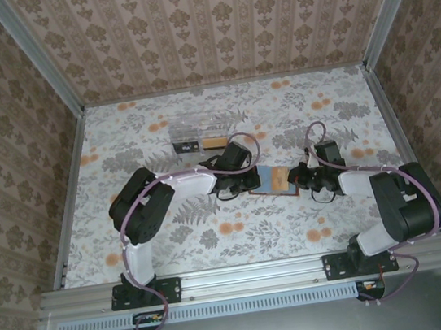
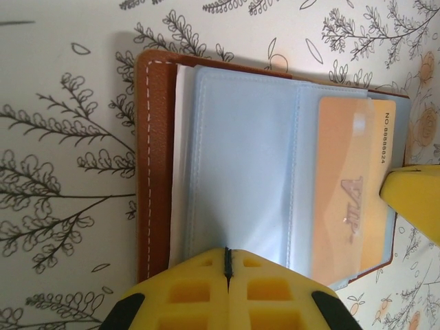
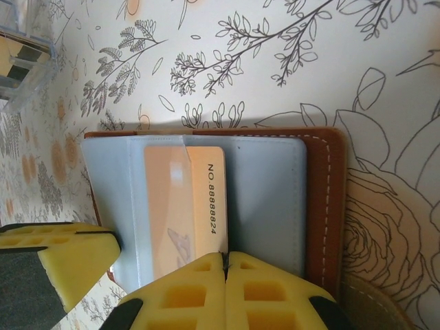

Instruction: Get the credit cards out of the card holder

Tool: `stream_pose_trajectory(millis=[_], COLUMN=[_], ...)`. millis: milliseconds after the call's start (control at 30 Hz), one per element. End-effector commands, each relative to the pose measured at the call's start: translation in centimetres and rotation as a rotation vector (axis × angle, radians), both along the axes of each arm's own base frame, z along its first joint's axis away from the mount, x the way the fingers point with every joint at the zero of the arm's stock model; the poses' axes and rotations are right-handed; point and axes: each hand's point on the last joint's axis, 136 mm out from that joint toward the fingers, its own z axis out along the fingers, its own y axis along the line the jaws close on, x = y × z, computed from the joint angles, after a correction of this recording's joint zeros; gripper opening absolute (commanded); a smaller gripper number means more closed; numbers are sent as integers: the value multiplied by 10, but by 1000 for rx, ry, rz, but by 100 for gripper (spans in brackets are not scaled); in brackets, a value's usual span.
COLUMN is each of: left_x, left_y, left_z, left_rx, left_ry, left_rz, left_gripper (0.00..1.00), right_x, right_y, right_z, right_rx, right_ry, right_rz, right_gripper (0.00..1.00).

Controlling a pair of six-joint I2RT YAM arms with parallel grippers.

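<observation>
Tabletop (image 1: 215,240): floral print, patterned walls around.
Card holder (image 1: 274,180): lies open at centre between both arms, blue-grey sleeves up.
Card (image 2: 350,199): orange, tucked in a clear sleeve, not yet out.
Left fingers (image 2: 199,289): together at the holder's edge, contact unclear.
Right fingers (image 3: 199,292): together on the card's exposed edge, gripping it.
Clear box (image 1: 199,131): behind, well apart.

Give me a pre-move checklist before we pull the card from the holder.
1. Card holder open flat on the table: ok.
2. Orange card visible, tucked in the holder: ok.
3. Card gripped: ok. The left gripper and right gripper are both shut, the right one on the card.
4. Left gripper pinning the holder's edge: cannot tell, contact unclear.
5. Other pockets holding cards: cannot tell.
6. Clear plastic box apart from the holder: ok.
</observation>
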Motion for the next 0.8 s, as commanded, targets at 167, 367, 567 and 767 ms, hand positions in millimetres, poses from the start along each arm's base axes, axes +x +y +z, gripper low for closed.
stream_pose_trajectory(millis=[167, 367, 567, 767], left_x=[-10, -10, -8, -7], left_y=[35, 39, 43, 42], left_z=[-24, -25, -23, -22], left_rx=[119, 114, 101, 87], left_ry=[70, 74, 74, 74], left_rz=[35, 42, 49, 44], left_gripper=[0, 0, 0, 0], right_x=[-12, -17, -21, -25], right_y=[-13, -19, -24, -30], right_z=[-6, -8, 4, 22], right_rx=[-45, -35, -27, -46], right_ry=[34, 45, 24, -15], right_rz=[-25, -54, -77, -94], right_gripper=[0, 0, 0, 0])
